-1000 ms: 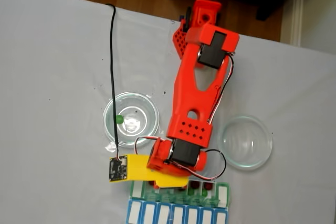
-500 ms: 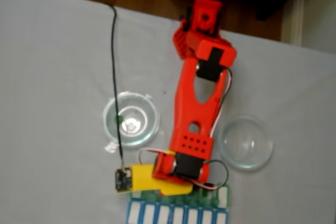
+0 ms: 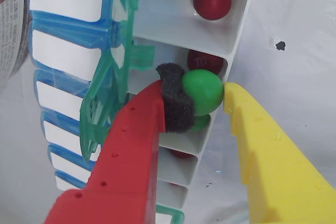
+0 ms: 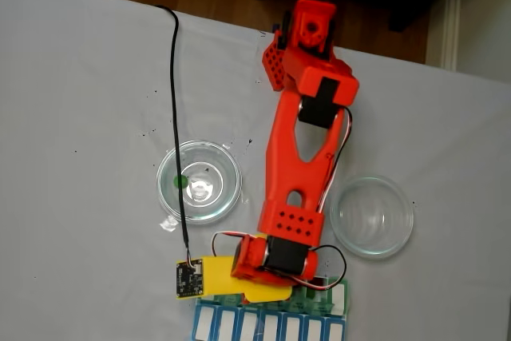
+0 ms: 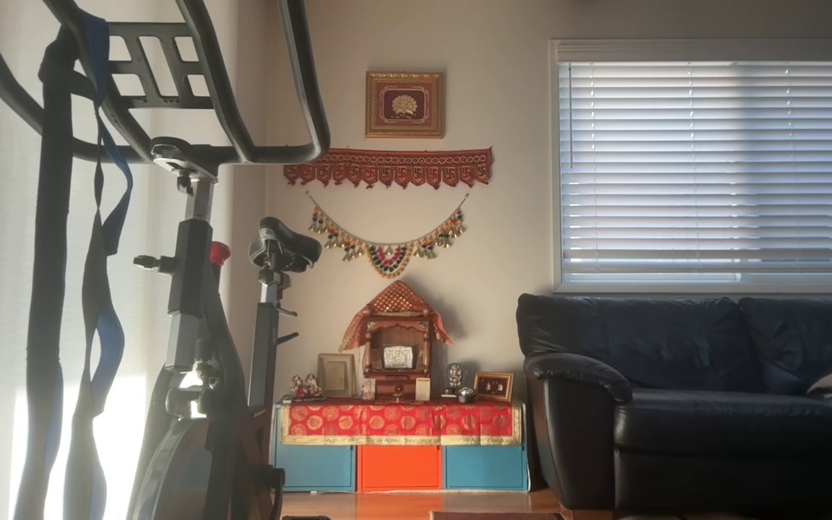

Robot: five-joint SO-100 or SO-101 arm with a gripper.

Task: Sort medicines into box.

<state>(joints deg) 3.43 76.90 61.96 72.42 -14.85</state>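
In the wrist view my gripper [image 3: 200,91] is shut on a bright green medicine ball [image 3: 203,88], held between the red finger's black foam pad [image 3: 176,100] and the yellow finger [image 3: 247,129]. The ball hangs just over an open compartment of the box [image 3: 157,22], whose green lids stand up at the left. A dark red ball [image 3: 212,1] lies in the compartment above. Another red one [image 3: 202,60] and a second green one [image 3: 201,124] show partly behind the held ball. In the fixed view the gripper [image 4: 257,290] covers the box [image 4: 329,296] at the table's front edge.
The blue-lidded row [image 4: 271,327] lies against the box on the near side. A clear dish [image 4: 199,181] left of the arm holds one green ball [image 4: 182,182]. A second clear dish [image 4: 372,216] sits on the right. A black cable [image 4: 172,101] runs across the cloth to the wrist camera.
The gripper has moved down the fixed view and slightly right, onto the box, and now covers more of its green row.
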